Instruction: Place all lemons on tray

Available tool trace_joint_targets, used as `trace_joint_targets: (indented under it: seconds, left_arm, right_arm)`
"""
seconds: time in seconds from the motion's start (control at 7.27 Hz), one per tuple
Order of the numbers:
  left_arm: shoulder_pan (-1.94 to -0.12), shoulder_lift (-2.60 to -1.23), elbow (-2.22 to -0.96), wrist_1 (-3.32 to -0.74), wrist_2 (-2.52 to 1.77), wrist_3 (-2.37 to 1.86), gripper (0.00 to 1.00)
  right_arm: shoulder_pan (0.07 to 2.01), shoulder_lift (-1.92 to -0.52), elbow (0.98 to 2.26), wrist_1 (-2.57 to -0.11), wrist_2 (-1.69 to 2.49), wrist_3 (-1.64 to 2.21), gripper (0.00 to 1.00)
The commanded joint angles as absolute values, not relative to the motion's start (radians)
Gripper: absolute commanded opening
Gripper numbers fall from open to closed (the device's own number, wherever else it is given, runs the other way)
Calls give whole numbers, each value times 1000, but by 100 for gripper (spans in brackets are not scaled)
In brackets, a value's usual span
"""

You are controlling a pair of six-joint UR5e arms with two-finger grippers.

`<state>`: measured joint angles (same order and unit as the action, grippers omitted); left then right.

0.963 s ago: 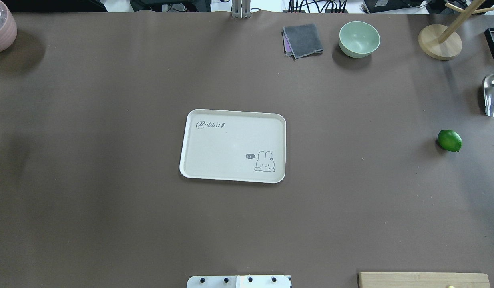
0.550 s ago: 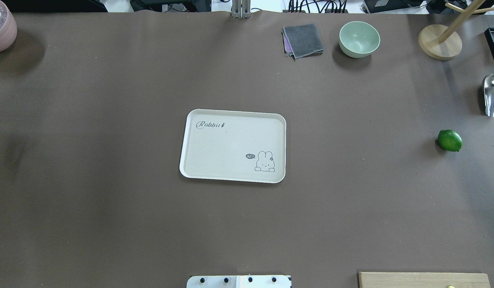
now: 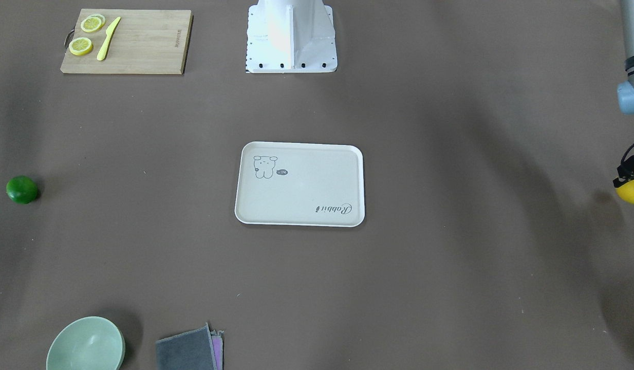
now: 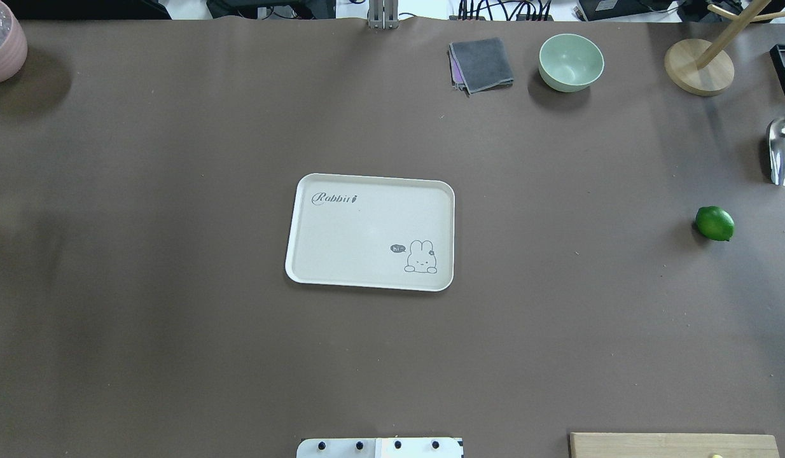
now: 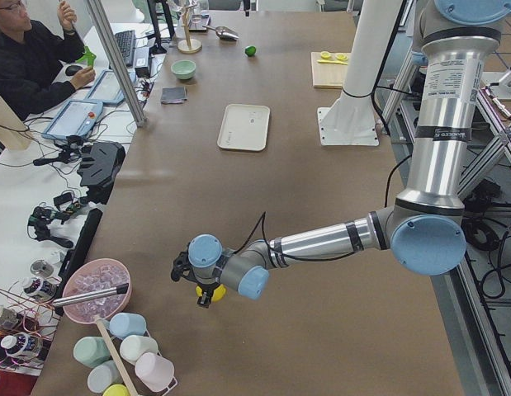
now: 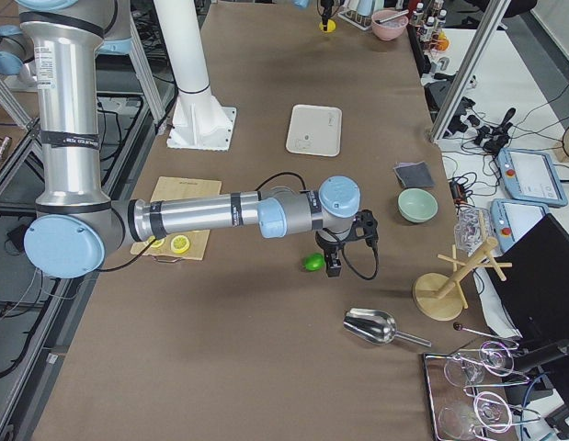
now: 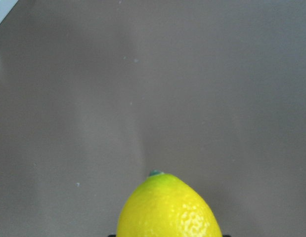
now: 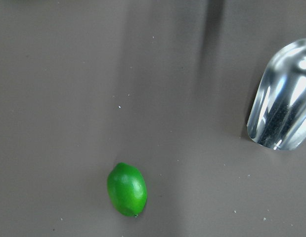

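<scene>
Left gripper (image 3: 630,181) holds yellow lemon (image 3: 632,192), seen front-on, outside overhead view.

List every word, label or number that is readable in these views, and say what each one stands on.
"Rabbit": script in one corner of the tray.
"hi": inside the small speech bubble beside the rabbit drawing on that tray.
Stamp on the cutting board: too small to read.
Lettered bands on the left arm and the right arm: too blurred to read.
</scene>
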<state>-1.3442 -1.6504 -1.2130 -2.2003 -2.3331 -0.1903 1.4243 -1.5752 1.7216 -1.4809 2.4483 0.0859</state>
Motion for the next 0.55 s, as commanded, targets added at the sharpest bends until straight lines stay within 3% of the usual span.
trace_joint_targets:
  seconds: [0.0,0.28,0.41]
  left_arm:
    - [-1367,-1666,-1359,-2053,-2359,-210,0]
    - [-1367,-1698,-1411,-2057,-2361,-302,0]
    - [-1367,-1700,-1460,-2051,-2362,-313,0]
  right_arm:
    - [1355,-1572,1720,-1398,2448,103,100]
    - [1298,-1565,1656,-1268,2425,103,100]
    - [1281,-1565,1558,-1144,2418,103,100]
